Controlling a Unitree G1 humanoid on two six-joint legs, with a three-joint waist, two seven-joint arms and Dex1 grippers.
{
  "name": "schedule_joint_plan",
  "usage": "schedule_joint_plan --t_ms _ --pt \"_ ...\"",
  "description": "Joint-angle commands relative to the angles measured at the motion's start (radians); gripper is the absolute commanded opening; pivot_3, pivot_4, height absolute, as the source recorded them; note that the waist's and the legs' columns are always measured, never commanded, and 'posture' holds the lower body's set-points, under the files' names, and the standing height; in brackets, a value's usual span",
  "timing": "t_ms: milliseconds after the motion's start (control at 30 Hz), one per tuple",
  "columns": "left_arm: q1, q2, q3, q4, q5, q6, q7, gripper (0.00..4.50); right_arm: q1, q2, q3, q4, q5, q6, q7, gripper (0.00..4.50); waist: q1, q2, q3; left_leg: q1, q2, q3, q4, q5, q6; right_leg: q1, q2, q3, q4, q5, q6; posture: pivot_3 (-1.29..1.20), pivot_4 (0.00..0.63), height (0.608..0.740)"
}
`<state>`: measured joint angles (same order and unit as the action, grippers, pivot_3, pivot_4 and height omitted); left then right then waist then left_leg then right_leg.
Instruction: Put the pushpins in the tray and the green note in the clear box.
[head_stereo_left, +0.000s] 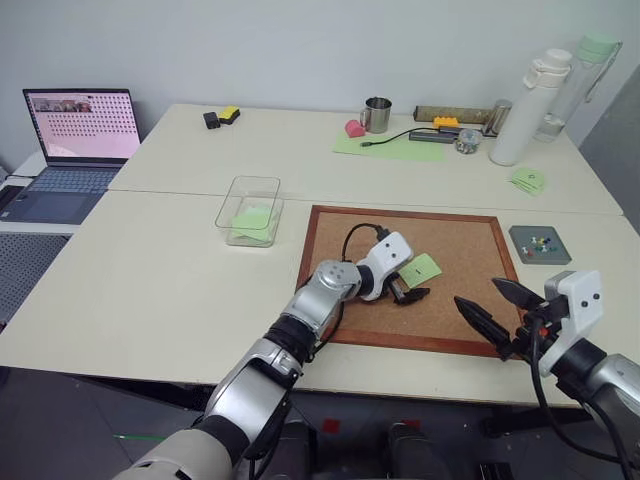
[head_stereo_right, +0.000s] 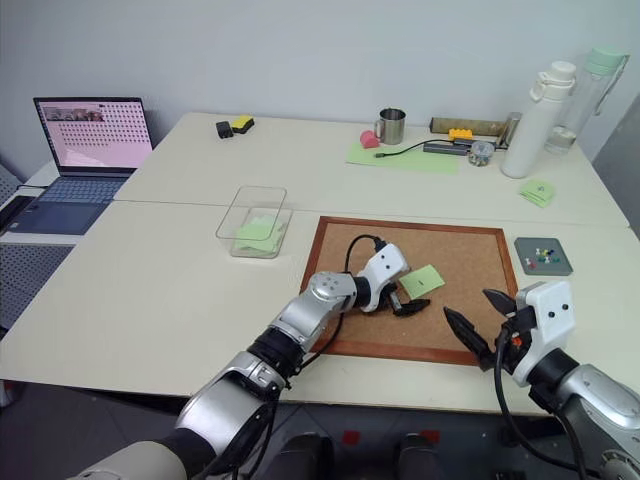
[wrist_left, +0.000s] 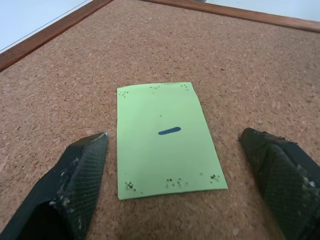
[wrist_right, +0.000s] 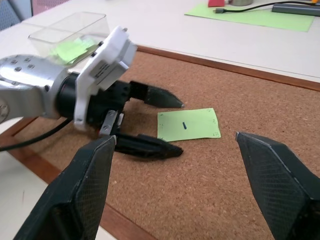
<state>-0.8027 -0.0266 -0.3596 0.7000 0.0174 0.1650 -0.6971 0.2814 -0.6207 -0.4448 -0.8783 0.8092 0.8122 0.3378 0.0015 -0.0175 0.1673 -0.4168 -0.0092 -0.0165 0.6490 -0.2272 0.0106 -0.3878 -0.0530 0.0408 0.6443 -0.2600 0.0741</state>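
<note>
- The left tool sits low over the corkboard, its two black fingers spread wide and holding nothing.
- The green note lies flat on the cork between those fingers, touched by neither; it carries a short dark dash at its middle and pinholes near its corners.
- Seen from the head, the green note is just past the left tool's fingertips, toward 1 o'clock from them, near the middle of the corkboard.
- The right tool hovers over the near edge of the corkboard, at about 4 o'clock from the note, its fingers well apart and empty, pointing toward the left tool.
- The tray rests on the counter just beside the corkboard's right frame, at about 3 o'clock from the note.
- The pushpins lie inside the tray as a small cluster of coloured heads; I cannot count them from here.
- The clear box stands on the counter off the corkboard's far left corner, at about 10 o'clock from the note, with green paper already lying in its bottom.
- At the far side of the counter, around 12 o'clock, stand a metal mug and a large pale-green sheet; a white bottle stands toward 1 o'clock.
- A laptop sits open far off at 10 o'clock on a lower side surface.
</note>
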Motion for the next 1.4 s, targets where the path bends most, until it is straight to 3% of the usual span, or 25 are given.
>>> schedule_joint_plan --t_ms 33,367,633,800,1067,1400 --pt "-0.008 -0.011 0.001 0.039 0.020 0.003 -0.003 4.06 0.035 -0.036 -0.069 -0.046 0.047 0.021 -0.001 4.07 0.001 -0.001 0.000 0.000 0.000 0.000 0.000 0.000 0.000 0.000 0.000 0.000 0.000 0.000 0.001 0.00 0.150 0.740" --pt "0.002 -0.011 0.008 0.051 0.034 -0.002 -0.029 2.19 0.014 -0.062 -0.073 -0.043 0.083 0.032 -0.042 4.07 0.000 -0.001 0.000 0.000 0.000 0.000 0.000 0.000 0.000 0.000 0.000 0.000 0.000 -0.001 0.001 0.00 0.150 0.740" --pt "0.002 -0.017 0.046 0.019 -0.002 0.016 -0.052 0.94 -0.002 -0.074 -0.076 -0.029 0.094 0.028 -0.052 4.07 0.000 -0.001 0.000 0.000 0.000 0.000 0.000 0.000 0.000 0.000 0.000 0.000 0.000 0.000 0.000 0.00 0.150 0.740" --pt "0.000 -0.008 0.132 -0.090 -0.108 0.113 -0.112 0.94 -0.045 -0.082 -0.036 -0.012 0.090 0.025 -0.046 4.07 -0.001 -0.001 0.000 0.000 0.000 0.000 0.000 0.000 0.000 0.000 0.000 0.000 0.000 0.000 0.000 0.00 0.150 0.740" --pt "0.005 0.082 0.220 -0.317 -0.227 0.275 -0.168 0.94 -0.178 -0.112 0.057 0.080 0.057 0.012 -0.001 4.07 -0.005 -0.002 0.001 0.000 0.001 0.000 -0.001 0.000 0.000 -0.001 0.001 0.000 0.001 0.001 -0.002 0.00 0.150 0.740" --pt "0.092 0.267 0.305 -0.603 -0.310 0.428 -0.151 0.94 -0.344 -0.126 0.188 0.182 0.013 -0.012 0.079 4.07 -0.005 -0.002 0.001 0.001 0.001 -0.001 -0.002 0.000 0.000 -0.001 0.001 0.000 0.001 0.001 -0.002 0.00 0.150 0.740"
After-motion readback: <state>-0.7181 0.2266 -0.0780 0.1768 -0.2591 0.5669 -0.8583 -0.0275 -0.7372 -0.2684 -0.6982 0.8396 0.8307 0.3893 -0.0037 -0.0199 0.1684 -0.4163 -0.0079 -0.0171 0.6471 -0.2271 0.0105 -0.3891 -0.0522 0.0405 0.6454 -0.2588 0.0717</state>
